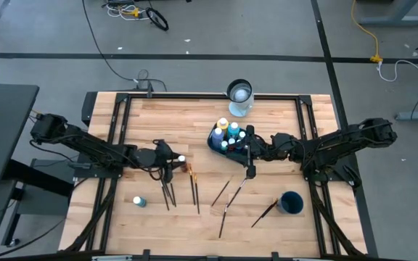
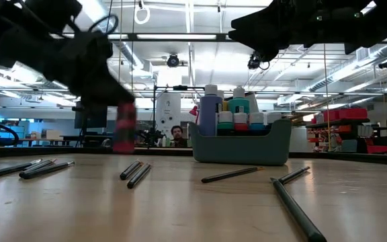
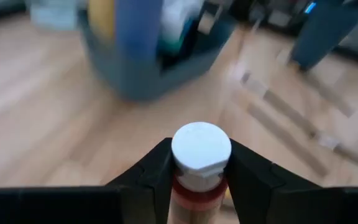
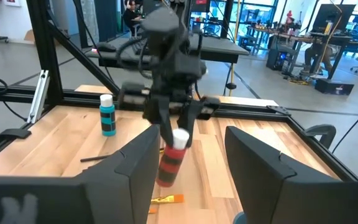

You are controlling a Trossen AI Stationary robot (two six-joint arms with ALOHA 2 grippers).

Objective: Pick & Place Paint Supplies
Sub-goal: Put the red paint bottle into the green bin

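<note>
Red and white, the small paint bottle (image 3: 199,163) with the white cap sits between my left fingers (image 3: 149,180), which pinch it just below the cap. My left gripper (image 1: 174,164) holds this bottle clear of the pale wooden desk (image 1: 158,123), over the left half of it, and the bottle hangs tilted when seen from my right wrist. Under and beside that gripper lie several thin dark-handled brushes (image 1: 168,194), pointing toward the near edge, and orange brush bristles lie on the wood near them. Closer to the near-left corner stands a small teal bottle with a white cap (image 1: 138,201), well apart from everything else. My right gripper (image 1: 250,171) hovers over the middle of the desk, its jaws spread with nothing between them, just beside the dark blue-grey plastic caddy (image 1: 215,141). That caddy sits toward the far edge and holds a cluster of small bottles with white caps (image 1: 230,133). More dark brushes (image 1: 232,197) lie scattered toward the near edge, right of centre, and a dark blue cup (image 1: 291,202) stands near the right edge. A clear glass jar (image 1: 239,97) rests at the far edge, behind the caddy.
</note>
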